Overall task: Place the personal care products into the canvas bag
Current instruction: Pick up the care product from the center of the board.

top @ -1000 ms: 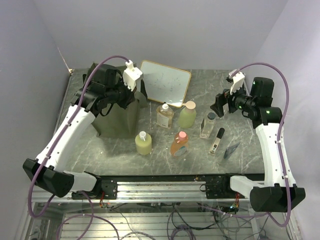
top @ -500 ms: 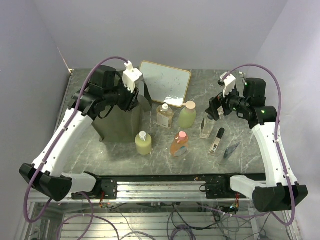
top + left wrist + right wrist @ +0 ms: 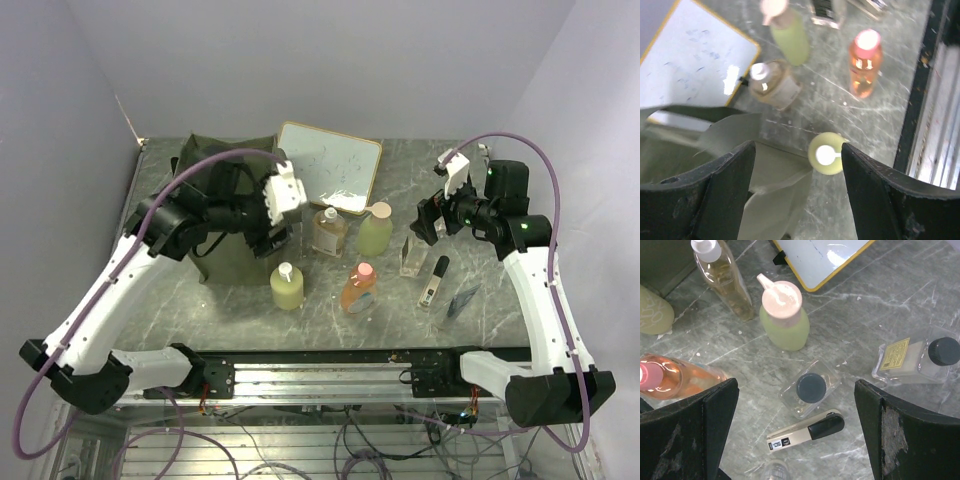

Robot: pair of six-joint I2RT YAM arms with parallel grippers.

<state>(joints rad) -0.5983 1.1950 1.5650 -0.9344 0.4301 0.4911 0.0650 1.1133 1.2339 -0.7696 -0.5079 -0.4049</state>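
Observation:
The olive canvas bag (image 3: 222, 205) stands at the back left, and its soft edge (image 3: 765, 185) shows under my left wrist. My left gripper (image 3: 277, 238) (image 3: 797, 195) is open beside the bag's right side, above the yellow-green pump bottle (image 3: 287, 287) (image 3: 826, 154), holding nothing. On the table stand the amber pump bottle (image 3: 329, 230) (image 3: 722, 275), the green pink-capped bottle (image 3: 375, 230) (image 3: 784, 315) and the orange bottle (image 3: 360, 287) (image 3: 865, 60). My right gripper (image 3: 430, 220) (image 3: 797, 430) hangs open above a clear black-capped bottle (image 3: 413, 255) (image 3: 810, 388). A second clear bottle (image 3: 917, 360) stands upright.
The wood-framed whiteboard (image 3: 330, 165) (image 3: 825, 255) leans at the back centre, just behind the bottles. A beige tube with a black cap (image 3: 434, 282) (image 3: 805, 431) lies near the clear bottle. A small clear item (image 3: 462, 300) lies to its right. The black rail (image 3: 320, 355) runs along the near edge.
My left gripper has opened and swung from over the bag's top toward the near right, beside the yellow-green bottle. The right gripper shifted slightly left and stayed open.

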